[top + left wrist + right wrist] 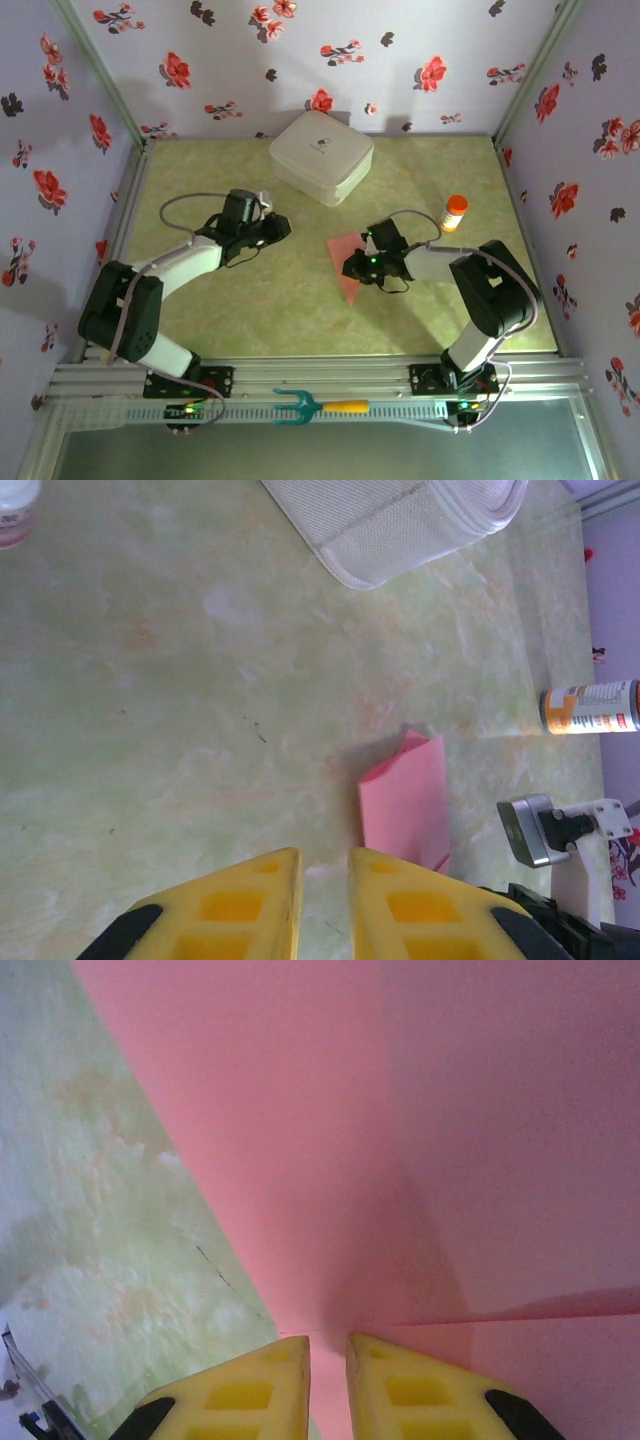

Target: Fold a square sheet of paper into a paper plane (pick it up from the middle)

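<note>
The thin pink-red folded paper sheet (400, 1140) lies between the parted fingers of the right pincer (328, 1338). The left pincer (325, 855) is seen narrow, empty, over bare desk (200, 680).

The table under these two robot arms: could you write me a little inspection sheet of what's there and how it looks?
Surface: pale green marbled table top, flat and mottled.
Job's things: pink folded sheet of paper right of centre, one layer overlapping another, not yet a dart.
Clutter: white rounded box at the back; orange-capped bottle right of the paper; teal fork-shaped tool with yellow handle on the front rail.
Grippers: left gripper nearly closed, empty, off the paper; right gripper nearly closed at the paper, not yet pinching it.
Cables: grey cable looped by the left arm; grey cable arching over the right wrist.
Surroundings: lilac walls with red and black flowers.
</note>
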### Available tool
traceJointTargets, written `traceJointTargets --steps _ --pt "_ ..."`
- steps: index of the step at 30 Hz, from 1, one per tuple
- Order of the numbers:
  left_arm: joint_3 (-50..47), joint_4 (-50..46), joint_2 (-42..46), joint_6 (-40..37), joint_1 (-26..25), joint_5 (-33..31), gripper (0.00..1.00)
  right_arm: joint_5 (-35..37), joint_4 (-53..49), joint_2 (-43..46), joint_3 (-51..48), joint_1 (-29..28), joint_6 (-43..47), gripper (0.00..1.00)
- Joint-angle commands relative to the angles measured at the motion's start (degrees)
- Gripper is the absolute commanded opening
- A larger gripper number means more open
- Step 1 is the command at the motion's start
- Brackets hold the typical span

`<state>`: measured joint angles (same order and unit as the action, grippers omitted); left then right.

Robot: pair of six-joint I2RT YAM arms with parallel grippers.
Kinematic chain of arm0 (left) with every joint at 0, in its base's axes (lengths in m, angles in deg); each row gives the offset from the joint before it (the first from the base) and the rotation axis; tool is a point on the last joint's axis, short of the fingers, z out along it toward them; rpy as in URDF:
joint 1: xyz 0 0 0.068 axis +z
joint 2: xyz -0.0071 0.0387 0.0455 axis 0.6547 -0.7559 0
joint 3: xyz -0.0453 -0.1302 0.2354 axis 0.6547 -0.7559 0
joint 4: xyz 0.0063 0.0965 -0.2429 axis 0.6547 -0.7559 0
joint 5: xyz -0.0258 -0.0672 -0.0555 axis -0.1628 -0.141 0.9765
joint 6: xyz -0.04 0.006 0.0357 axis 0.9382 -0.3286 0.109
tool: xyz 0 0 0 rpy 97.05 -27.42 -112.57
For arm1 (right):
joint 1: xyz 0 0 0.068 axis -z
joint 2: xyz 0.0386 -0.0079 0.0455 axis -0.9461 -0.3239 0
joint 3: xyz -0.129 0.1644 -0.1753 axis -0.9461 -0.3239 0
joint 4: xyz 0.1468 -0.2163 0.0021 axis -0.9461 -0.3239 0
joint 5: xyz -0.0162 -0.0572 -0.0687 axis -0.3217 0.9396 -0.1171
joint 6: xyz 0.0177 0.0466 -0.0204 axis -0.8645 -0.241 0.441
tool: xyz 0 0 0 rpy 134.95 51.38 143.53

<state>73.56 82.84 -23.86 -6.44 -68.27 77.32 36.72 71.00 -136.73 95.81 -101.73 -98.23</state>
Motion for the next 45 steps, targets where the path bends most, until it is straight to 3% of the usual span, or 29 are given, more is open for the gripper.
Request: traceJointTargets --steps 1,20,33,41,45 --pt "2.67 2.26 -1.96 1.1 -1.07 2.26 0.2 4.63 -5.67 -0.81 1.09 0.13 -3.05 0.19" --pt "21.13 -1.84 -24.97 4.59 -10.43 10.32 0.12 0.94 -1.04 -1.55 1.09 -0.04 -9.28 0.15" --pt "24.43 -5.39 -33.54 4.5 -11.36 10.59 0.08 -1.19 2.31 -0.51 0.09 0.13 -9.32 0.17" --pt "22.52 -6.88 -34.51 1.97 -11.06 10.96 0.03 3.48 -3.88 8.51 -1.02 4.96 -5.82 0.34" --pt "21.83 -7.2 -34.31 -0.26 -10.52 11.85 0.03 0.87 -4.23 8.41 -2.06 9.46 -5.24 0.37"
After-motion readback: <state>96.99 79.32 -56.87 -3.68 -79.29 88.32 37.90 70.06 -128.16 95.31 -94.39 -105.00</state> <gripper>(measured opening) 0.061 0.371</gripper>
